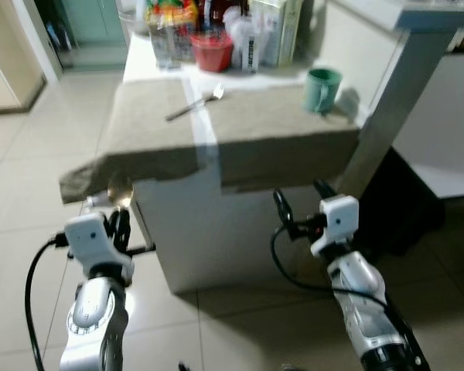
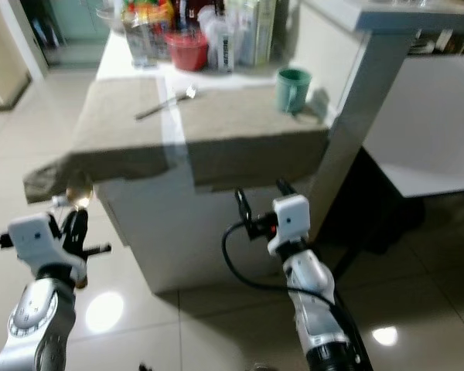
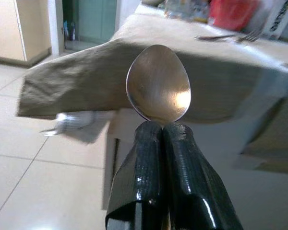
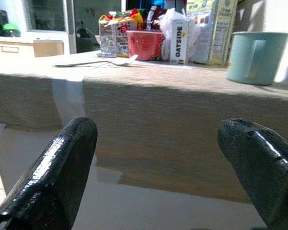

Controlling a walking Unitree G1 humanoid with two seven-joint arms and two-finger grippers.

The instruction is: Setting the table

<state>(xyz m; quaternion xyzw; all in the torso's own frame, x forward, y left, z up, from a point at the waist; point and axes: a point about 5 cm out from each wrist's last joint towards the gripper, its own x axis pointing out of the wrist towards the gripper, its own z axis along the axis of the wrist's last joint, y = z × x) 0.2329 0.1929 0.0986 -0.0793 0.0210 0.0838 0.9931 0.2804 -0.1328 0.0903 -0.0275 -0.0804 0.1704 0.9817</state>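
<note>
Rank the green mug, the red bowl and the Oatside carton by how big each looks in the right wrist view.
1. Green mug, largest; it also seems nearer the camera, which inflates it.
2. Red bowl and Oatside carton look close in size; the bowl is wider, the carton taller, so I won't rank them.

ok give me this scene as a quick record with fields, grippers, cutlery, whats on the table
left gripper: shut on the spoon, held below the table edge, in front of the overhanging placemat corner
right gripper: open, holding nothing, level with the table's front edge
table: white, with two beige placemats side by side
fork: lying across the gap between the placemats
mug: green, upright at the far right of the right placemat
back of table: red bowl, Oatside carton, other packets
floor: pale tiles
</note>
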